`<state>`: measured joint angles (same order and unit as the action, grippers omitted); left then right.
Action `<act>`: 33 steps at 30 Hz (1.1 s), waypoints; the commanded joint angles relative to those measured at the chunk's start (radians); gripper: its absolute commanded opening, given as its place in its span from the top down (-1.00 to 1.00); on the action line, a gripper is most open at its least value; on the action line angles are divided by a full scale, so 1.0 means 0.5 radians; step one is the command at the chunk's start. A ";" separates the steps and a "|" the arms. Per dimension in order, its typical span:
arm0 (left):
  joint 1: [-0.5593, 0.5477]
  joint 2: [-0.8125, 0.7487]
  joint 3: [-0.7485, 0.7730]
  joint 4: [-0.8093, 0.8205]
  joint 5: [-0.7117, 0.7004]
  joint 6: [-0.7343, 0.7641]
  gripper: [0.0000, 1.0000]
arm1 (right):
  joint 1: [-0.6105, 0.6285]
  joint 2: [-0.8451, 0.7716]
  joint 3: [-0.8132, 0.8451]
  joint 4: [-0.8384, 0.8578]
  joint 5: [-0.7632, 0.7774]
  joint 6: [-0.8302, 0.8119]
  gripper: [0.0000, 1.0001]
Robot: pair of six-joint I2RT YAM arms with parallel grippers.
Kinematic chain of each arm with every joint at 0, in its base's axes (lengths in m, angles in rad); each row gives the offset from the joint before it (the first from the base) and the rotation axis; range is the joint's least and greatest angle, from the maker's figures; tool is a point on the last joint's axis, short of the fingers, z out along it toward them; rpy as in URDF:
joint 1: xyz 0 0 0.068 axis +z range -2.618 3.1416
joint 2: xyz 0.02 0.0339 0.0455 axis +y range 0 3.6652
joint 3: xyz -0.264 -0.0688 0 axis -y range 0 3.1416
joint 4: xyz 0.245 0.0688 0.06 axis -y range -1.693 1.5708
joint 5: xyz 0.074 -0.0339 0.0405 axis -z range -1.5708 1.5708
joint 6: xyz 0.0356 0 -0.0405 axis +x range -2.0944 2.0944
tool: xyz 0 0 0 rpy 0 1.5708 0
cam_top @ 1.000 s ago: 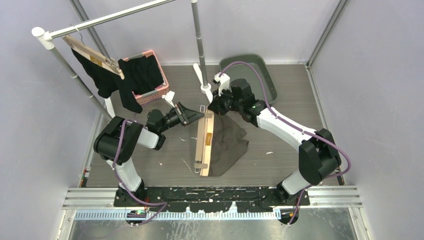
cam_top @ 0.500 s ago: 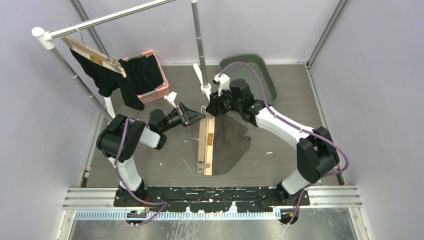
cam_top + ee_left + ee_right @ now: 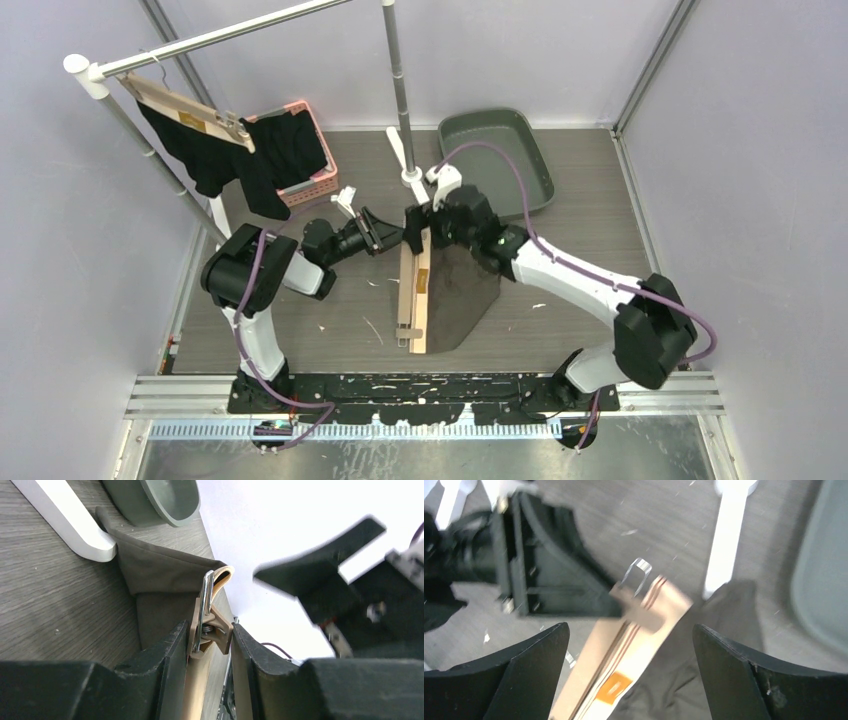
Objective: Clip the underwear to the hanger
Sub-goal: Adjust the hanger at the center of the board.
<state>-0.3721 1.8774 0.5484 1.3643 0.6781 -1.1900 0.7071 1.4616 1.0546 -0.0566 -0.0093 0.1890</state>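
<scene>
Now pinches the far clip [image 3: 204, 605] of the hanger [image 3: 412, 290] with the left gripper [image 3: 209, 630] and brings the right gripper [image 3: 629, 627] over it with jaws spread wide, the underwear [image 3: 460, 290] lying on the table [image 3: 330, 300] with its corner at that clip, likely ready for clipping.

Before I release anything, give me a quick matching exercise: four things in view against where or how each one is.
Things:
1. clip
2. right fingers
3. pink basket
4. grey tray

States:
A. spread open over the far end of the hanger
B. far side, right of the pole base
C. pinched by the left fingers
D. far left, black clothes inside

Pairs: 1-C, 2-A, 3-D, 4-B
</scene>
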 commanded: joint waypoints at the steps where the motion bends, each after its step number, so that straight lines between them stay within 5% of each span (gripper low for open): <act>1: -0.010 0.009 0.077 0.132 -0.014 -0.002 0.28 | 0.240 -0.250 -0.256 0.146 0.413 0.240 -1.00; 5: -0.010 0.026 0.089 0.131 -0.020 -0.004 0.28 | 0.289 -0.326 -0.409 0.221 0.363 0.466 -1.00; 18: -0.017 0.051 0.081 0.131 -0.090 -0.033 0.27 | 0.626 0.064 -0.149 -0.030 1.074 0.721 -1.00; 33: -0.017 0.062 0.048 0.131 -0.133 -0.053 0.27 | 0.732 0.501 0.276 -0.292 1.340 0.939 -0.67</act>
<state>-0.3775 1.9076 0.5716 1.3643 0.6250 -1.2148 1.0603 1.6733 1.1130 -0.1669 0.5934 0.6098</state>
